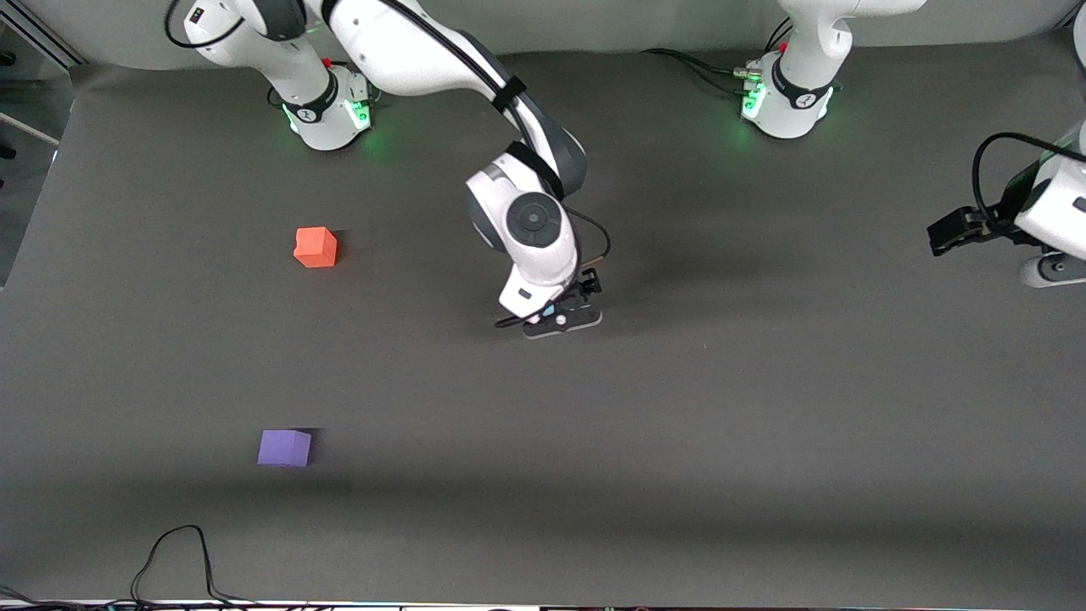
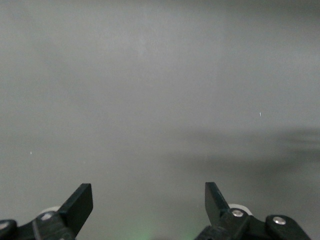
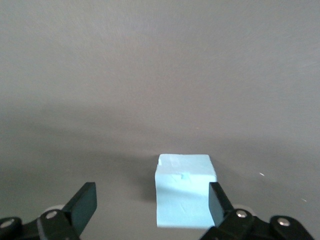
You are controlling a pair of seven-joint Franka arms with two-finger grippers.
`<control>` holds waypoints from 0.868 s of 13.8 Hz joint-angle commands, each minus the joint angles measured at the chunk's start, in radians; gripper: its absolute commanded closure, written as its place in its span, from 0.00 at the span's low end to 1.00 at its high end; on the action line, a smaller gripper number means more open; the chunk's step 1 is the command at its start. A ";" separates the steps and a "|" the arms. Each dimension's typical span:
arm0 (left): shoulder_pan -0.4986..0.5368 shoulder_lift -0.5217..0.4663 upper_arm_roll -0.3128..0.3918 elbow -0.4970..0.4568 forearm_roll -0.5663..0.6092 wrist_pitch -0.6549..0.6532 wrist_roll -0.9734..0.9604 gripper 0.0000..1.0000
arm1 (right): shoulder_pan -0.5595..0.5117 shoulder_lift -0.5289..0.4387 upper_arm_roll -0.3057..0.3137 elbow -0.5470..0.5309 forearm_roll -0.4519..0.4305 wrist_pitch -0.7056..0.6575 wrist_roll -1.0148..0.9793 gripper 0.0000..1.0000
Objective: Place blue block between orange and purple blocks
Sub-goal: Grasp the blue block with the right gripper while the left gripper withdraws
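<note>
The blue block (image 3: 182, 195) stands on the grey table below the open fingers of my right gripper (image 3: 151, 192), not yet between them. In the front view my right gripper (image 1: 562, 321) is low over the middle of the table and hides nearly all of the block. The orange block (image 1: 316, 247) sits toward the right arm's end of the table. The purple block (image 1: 285, 447) sits nearer the front camera than the orange one. My left gripper (image 1: 940, 236) waits open and empty at the left arm's end; it also shows in the left wrist view (image 2: 148, 192).
A black cable (image 1: 174, 560) loops onto the table at the edge nearest the front camera. The grey table top (image 1: 730, 407) lies bare between the blocks and around my right gripper.
</note>
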 commanded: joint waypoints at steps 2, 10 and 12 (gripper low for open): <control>-0.022 -0.024 0.041 -0.032 -0.010 0.036 0.073 0.00 | -0.002 0.025 -0.017 0.013 0.012 -0.004 -0.087 0.04; -0.005 -0.013 0.058 -0.025 -0.053 -0.029 0.096 0.00 | 0.035 0.008 -0.020 -0.096 -0.031 -0.004 -0.149 0.03; -0.003 -0.009 0.056 -0.019 -0.052 -0.029 0.095 0.00 | 0.033 0.008 -0.020 -0.097 -0.029 -0.004 -0.150 0.13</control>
